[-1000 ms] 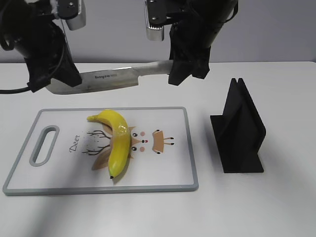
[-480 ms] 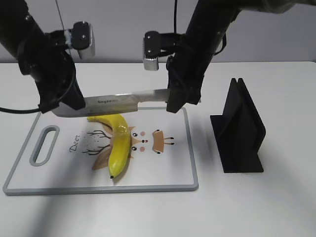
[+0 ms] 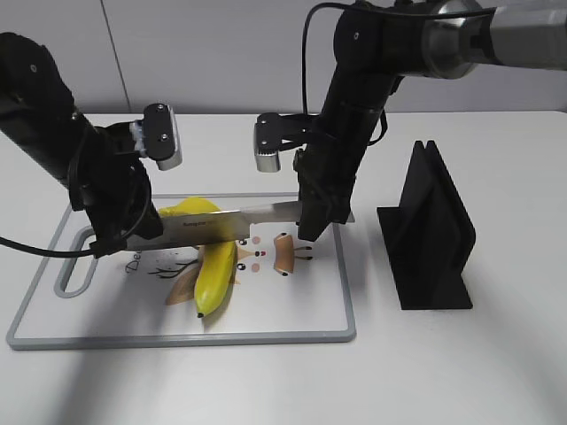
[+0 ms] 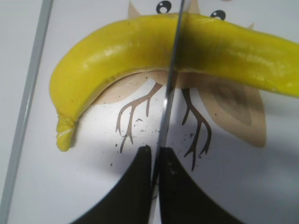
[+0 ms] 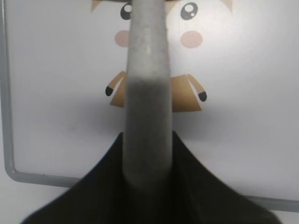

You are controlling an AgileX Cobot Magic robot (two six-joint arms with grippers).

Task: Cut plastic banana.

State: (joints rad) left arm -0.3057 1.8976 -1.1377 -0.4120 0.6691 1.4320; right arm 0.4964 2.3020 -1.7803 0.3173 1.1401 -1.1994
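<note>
The banana lies on the cutting board, roughly in the board's middle, curved, stem end toward the back, dark tip toward the front edge. We have the knife held between both arms, lying across the banana. The right gripper is clamped on the grey handle, fingers wrapped tight on either side in the right wrist view. The left gripper pinches the blade's tip end, its fingers closed flat against the steel.

In the left wrist view the blade edge sits on the banana, about mid-length. Whether it has bitten in we cannot tell.

Handling, as we judge it: glossy hard plastic, so light, stiff and slippery. It will likely skid or roll under sideways force, since nothing pins it down. Best to press straight down, evenly at both ends of the knife. If a seam runs across the middle, that is where it should split; we cannot see one here. Not fragile.

A black stand sits to the right of the board, well apart.
</note>
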